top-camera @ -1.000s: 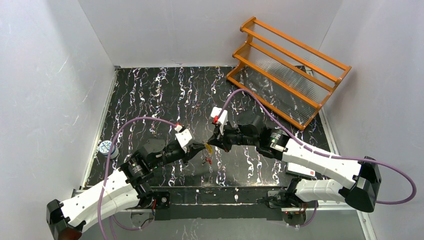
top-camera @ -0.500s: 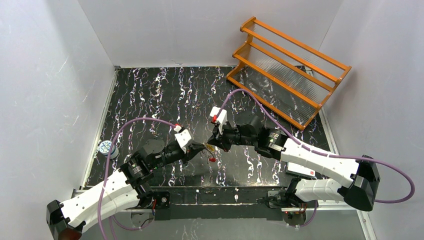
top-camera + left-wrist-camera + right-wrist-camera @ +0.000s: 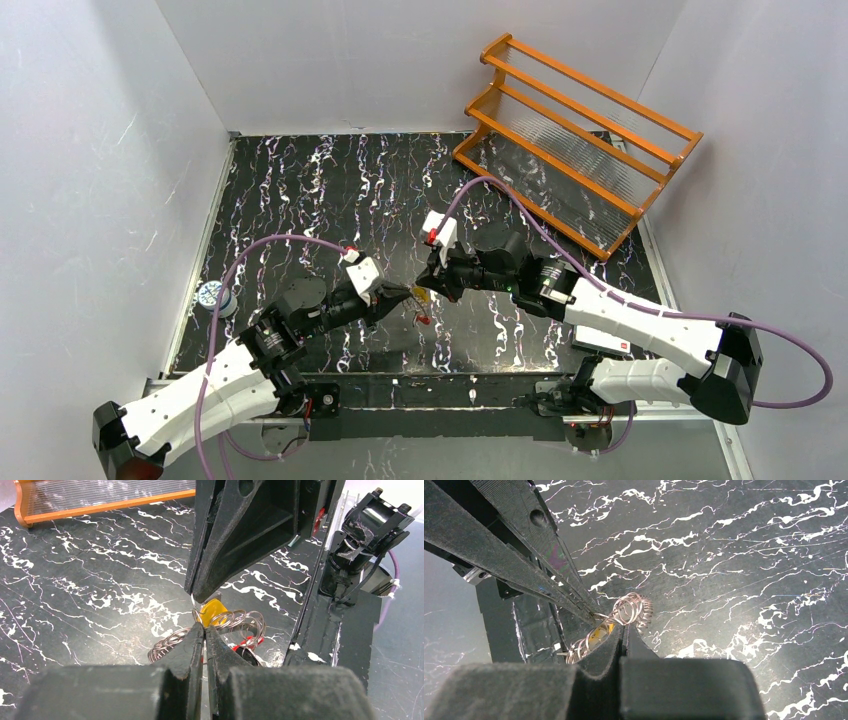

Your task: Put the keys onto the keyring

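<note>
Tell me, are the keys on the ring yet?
Done: the keyring and gold key are up off the table. In hand: left claw and right claw, both shut, pinch its wire, gold key between them. To do: I can't tell it's threaded; the silvery key isn't clear.

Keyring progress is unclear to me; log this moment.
left claw: shut on keyring; right claw: shut on keyring; brass key: between claws

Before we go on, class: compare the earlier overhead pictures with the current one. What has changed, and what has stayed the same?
Very little. The red section of the keyring hanging below swung a little toward the right arm. Unchanged: both grippers stay shut on the wire, the right gripper holds its place, and the brass key sits between them.
</note>
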Robot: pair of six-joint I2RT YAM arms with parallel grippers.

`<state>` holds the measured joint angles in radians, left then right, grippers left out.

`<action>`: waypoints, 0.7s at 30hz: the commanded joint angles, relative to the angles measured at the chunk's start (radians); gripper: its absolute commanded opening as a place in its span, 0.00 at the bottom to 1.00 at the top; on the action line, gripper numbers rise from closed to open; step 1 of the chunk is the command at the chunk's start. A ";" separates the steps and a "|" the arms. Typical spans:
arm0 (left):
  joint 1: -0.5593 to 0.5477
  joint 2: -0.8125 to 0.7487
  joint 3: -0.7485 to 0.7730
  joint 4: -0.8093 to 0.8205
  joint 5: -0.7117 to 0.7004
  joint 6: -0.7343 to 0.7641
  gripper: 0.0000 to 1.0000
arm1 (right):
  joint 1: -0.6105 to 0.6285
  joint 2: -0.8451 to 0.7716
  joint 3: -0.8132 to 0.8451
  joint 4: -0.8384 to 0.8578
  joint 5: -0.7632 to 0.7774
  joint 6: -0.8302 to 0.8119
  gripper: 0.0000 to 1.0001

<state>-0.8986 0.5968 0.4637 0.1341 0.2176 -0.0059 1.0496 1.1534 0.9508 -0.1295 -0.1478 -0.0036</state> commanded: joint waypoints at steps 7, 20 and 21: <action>-0.003 -0.035 -0.028 0.110 0.055 -0.040 0.00 | -0.008 -0.001 -0.018 0.007 0.123 -0.010 0.01; -0.002 -0.035 -0.050 0.166 0.054 -0.076 0.00 | -0.007 -0.012 -0.057 0.029 0.142 -0.025 0.01; -0.002 -0.035 -0.053 0.175 0.053 -0.081 0.00 | -0.007 -0.012 -0.059 0.030 0.143 -0.027 0.01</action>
<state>-0.8986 0.5892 0.4122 0.2077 0.2192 -0.0536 1.0561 1.1534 0.9173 -0.1104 -0.1040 -0.0036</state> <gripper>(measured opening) 0.017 0.030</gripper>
